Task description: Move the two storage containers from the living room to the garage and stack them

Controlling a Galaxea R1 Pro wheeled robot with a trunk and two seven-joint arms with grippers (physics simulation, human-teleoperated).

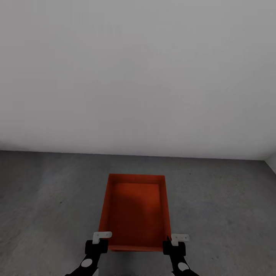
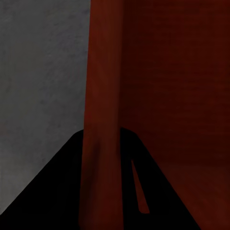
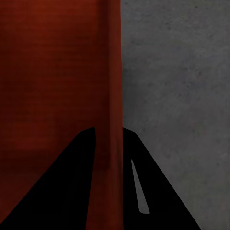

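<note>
1. A pale grey wall (image 1: 138, 69) takes up the upper half of the head view, from about 9 o'clock round to 3 o'clock. It meets the floor (image 1: 50, 199) along a straight line just below the middle.
2. The floor is dark grey, matte, mottled concrete. A sliver of a second pale wall (image 1: 273, 163) shows at 3 o'clock, forming a corner.
3. One orange-red storage container (image 1: 135, 209) sits at about 6 o'clock in the head view, long side pointing away toward the wall, open top up. No lid. Nothing lies inside it; its smooth bottom is bare and shadowed.
4. Bare floor lies between the container's far end and the wall.
5. The left gripper (image 1: 99, 240) is at the container's near left corner, at about 7 o'clock. In the left wrist view its dark fingers (image 2: 57, 191) straddle the container wall (image 2: 103, 120), narrowed and clasping it.
6. The right gripper (image 1: 175, 242) is at the near right corner, at about 5 o'clock. In the right wrist view its fingers (image 3: 158, 187) likewise pinch the container's side wall (image 3: 112, 96), floor (image 3: 182, 72) beside it.
</note>
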